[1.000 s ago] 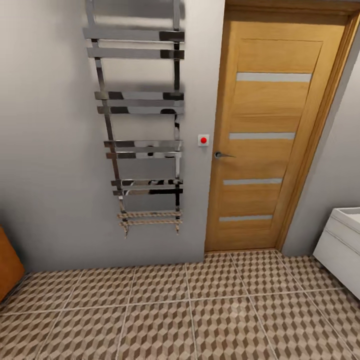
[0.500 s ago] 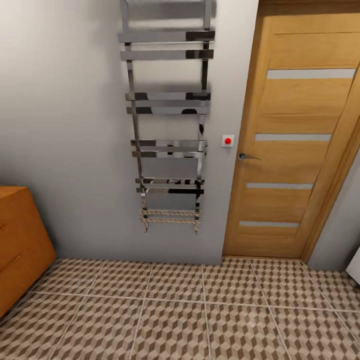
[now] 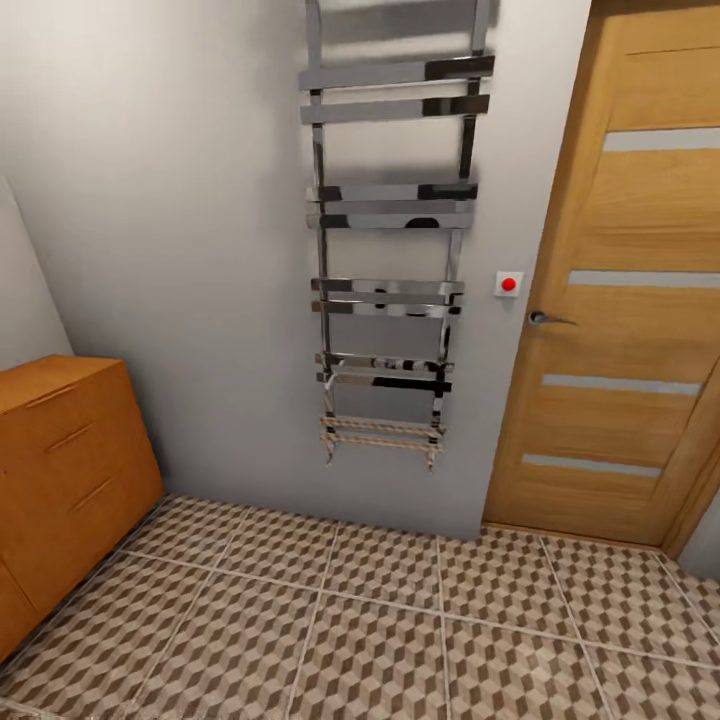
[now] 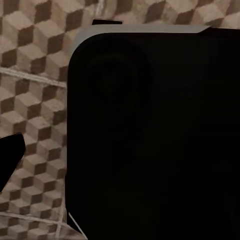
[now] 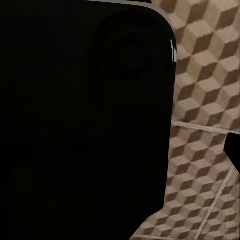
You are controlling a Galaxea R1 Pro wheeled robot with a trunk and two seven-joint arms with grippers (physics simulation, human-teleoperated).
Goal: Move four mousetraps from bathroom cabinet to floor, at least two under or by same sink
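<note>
The orange-brown wooden cabinet [image 3: 70, 460] stands against the left wall in the head view, drawers closed, bar handles facing right. The cube-patterned bathroom floor [image 3: 380, 640] spreads across the lower part of that view. The mousetraps are hidden from sight, and the bathroom sink is out of view. In the left wrist view a large black part of the robot [image 4: 160, 135] hangs over the floor tiles [image 4: 35, 75], with a dark tip at the picture's edge. The right wrist view has a similar black bulk [image 5: 80, 115] above the tiles [image 5: 205, 100].
A chrome ladder-style towel rail [image 3: 390, 290] hangs on the grey wall ahead. To its right are a small red button [image 3: 508, 284] and a closed wooden door [image 3: 630, 300] with a metal handle. Open tiled floor lies between the cabinet and the door.
The camera has swung left: the towel rail and door slid right in the picture, the cabinet came into view at the left, and the white sink left at the right.
</note>
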